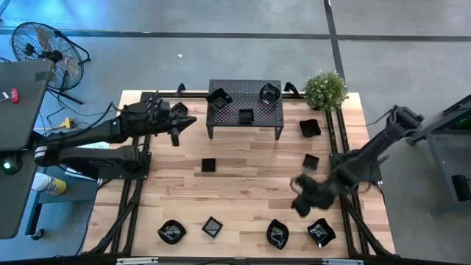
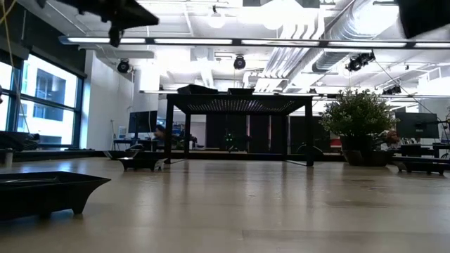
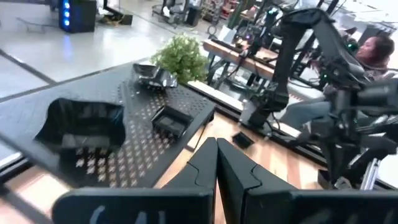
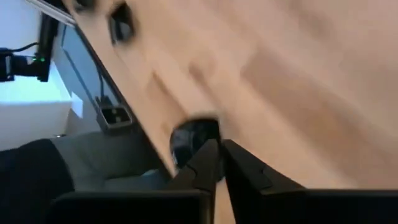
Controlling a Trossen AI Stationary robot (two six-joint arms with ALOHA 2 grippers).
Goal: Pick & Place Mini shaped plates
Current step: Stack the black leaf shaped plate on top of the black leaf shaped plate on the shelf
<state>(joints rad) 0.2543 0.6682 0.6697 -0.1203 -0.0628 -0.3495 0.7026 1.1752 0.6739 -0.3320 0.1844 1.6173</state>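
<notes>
so, high view: black perforated metal rack (image 1: 245, 110) stands at far side of light wooden bench (image 1: 243, 188), w/ three tiny glossy black dishes (image 1: 218, 97) on top, prob. the drop spot. others lie loose: one small square mid-bench, two near the potted green plant (image 1: 325, 90), four along the near edge. left pincer (image 1: 175, 126) hangs just left of rack, fingers closed, nothing in it. right pincer (image 1: 303, 195) is low over the near-right bench, above the near-edge dishes, blurred; can't tell if it grips anything.

low view: rack & plant seen level, a dish big at left; arms only at top edge.

left wrist view: closed fingers (image 3: 205, 171) point past rack's edge, over the bench, empty.

right wrist view: fingers (image 4: 205, 163) nearly together over wood, a dark dish just beyond tips; can't tell open or shut.
</notes>
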